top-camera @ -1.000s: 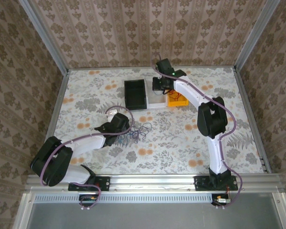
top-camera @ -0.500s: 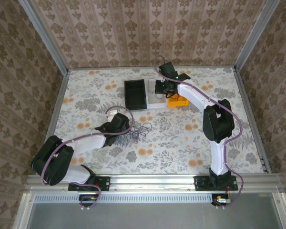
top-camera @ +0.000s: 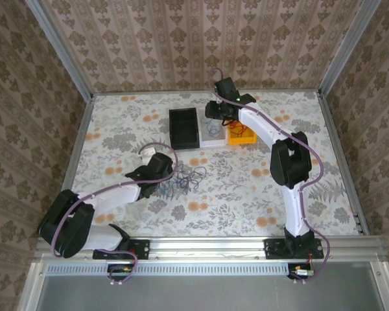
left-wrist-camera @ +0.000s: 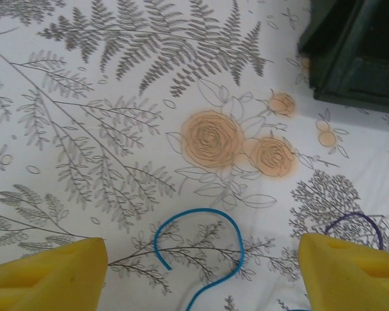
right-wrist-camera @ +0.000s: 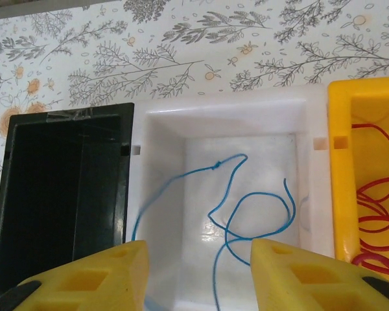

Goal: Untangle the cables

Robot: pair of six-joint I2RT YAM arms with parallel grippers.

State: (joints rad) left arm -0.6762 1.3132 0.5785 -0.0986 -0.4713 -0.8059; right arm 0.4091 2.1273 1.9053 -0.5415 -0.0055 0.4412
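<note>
Your right gripper (right-wrist-camera: 198, 272) hangs over the white bin (right-wrist-camera: 227, 103) with its jaws apart, gripping nothing. A blue cable (right-wrist-camera: 218, 166) lies loose on the bin floor below it. Red cables (right-wrist-camera: 376, 214) sit in the yellow bin (right-wrist-camera: 340, 194) just to the right, and the black bin (right-wrist-camera: 65, 115) stands just to the left. Your left gripper (left-wrist-camera: 201, 272) is spread wide above the table (left-wrist-camera: 117, 97), holding nothing, and a second blue cable (left-wrist-camera: 201, 211) curls between its pads, near a purple cable (left-wrist-camera: 353, 215).

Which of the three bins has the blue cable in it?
The white bin, the middle one between the black bin and the yellow bin: a blue cable loops inside it, while the yellow one holds red cables.
</note>
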